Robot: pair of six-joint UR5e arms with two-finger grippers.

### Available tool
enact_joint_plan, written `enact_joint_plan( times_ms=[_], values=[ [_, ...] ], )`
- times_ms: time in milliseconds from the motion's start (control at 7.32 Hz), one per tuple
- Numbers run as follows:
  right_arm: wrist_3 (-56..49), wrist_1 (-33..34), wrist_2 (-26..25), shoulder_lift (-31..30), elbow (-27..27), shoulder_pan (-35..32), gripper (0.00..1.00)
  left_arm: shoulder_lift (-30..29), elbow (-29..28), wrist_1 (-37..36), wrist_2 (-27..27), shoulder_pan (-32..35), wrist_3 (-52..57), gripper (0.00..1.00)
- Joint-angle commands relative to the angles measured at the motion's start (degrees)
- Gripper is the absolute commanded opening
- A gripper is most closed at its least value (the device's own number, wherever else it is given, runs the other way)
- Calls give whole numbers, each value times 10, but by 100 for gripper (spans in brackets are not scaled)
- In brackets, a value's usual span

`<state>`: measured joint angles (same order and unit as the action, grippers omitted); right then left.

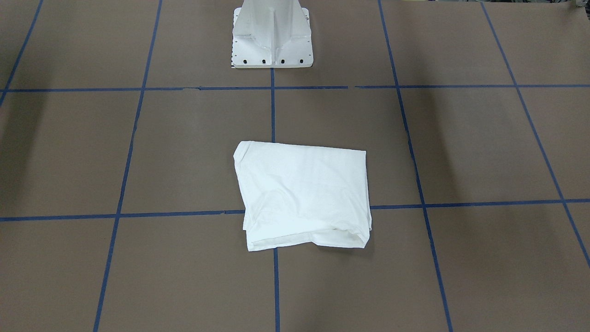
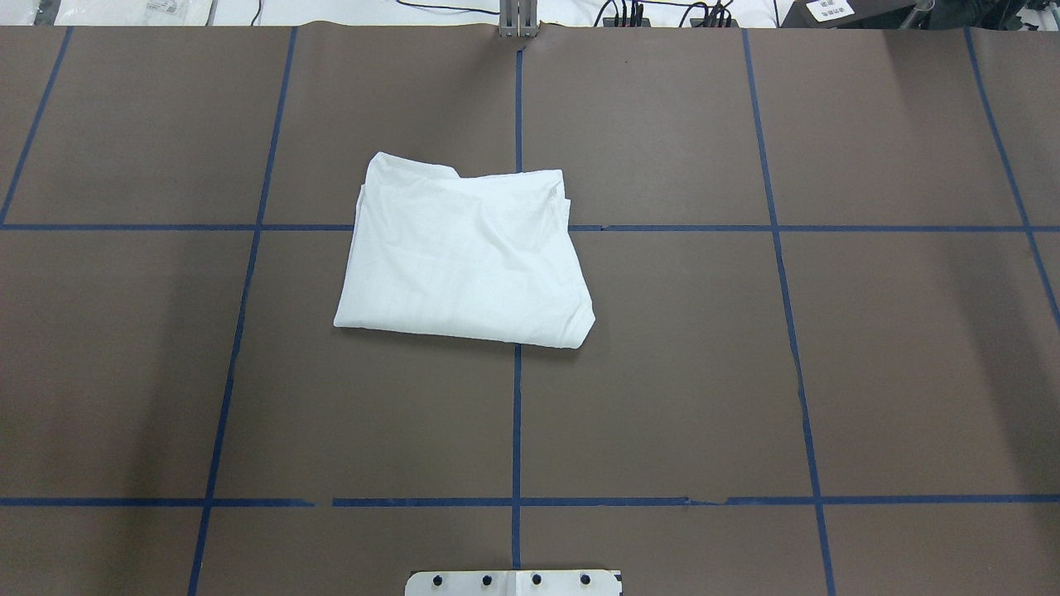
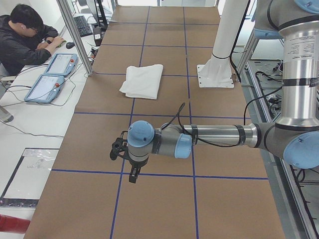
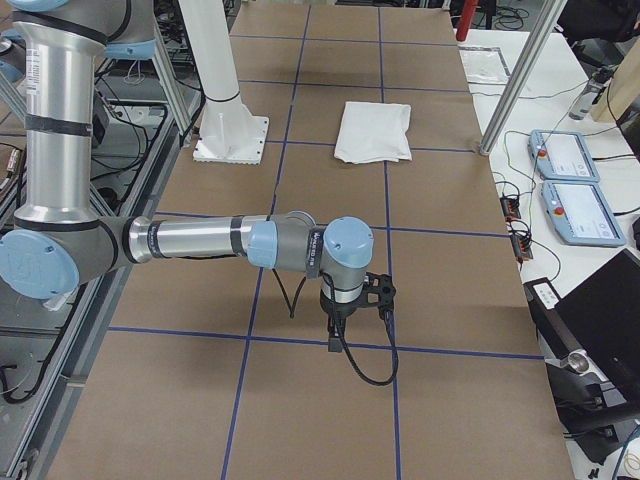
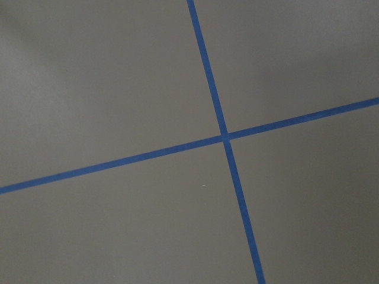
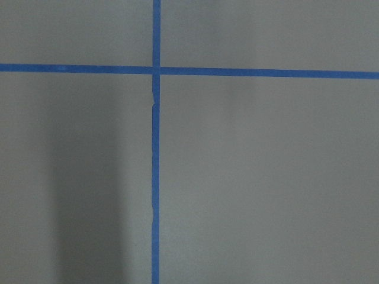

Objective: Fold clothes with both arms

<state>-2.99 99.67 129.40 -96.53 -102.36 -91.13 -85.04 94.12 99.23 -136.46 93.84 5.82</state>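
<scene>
The white long-sleeved cotton shirt [image 1: 302, 193] lies folded into a compact, slightly skewed rectangle in front of the white metal pedestal base [image 1: 272, 41], with nothing touching it. My left gripper [image 3: 118, 149] and right gripper [image 4: 372, 292] hang over the bare brown table [image 2: 828, 372], well out to either side of that base. Whether their jaws stand wide or narrow I cannot tell. I judge the folding done, or nearly so; at most the loose edge farthest from the base wants squaring.

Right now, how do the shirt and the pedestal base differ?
The shirt is soft cloth, folded flat; the pedestal base is rigid ribbed metal, standing upright. The shirt lies midway across the table; the pedestal base sits at its robot-side edge. Both are white, astride the centre tape line.
</scene>
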Motion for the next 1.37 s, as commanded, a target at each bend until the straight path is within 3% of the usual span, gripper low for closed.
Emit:
enact_joint_plan(
  times_ms=[0, 410, 683, 1230],
  values=[
    [4, -7, 0, -1, 1, 19, 100, 3, 3, -1, -3, -1, -14, 100],
    [6, -7, 4, -2, 13, 20, 100, 5, 1, -7, -3, -1, -16, 100],
    [6, -11, 4, -2, 13, 20, 100, 6, 27, -61, 3, -3, -10, 100],
    [7, -11, 4, -1, 13, 20, 100, 4, 26, -59, 3, -4, -12, 100]
  ],
)
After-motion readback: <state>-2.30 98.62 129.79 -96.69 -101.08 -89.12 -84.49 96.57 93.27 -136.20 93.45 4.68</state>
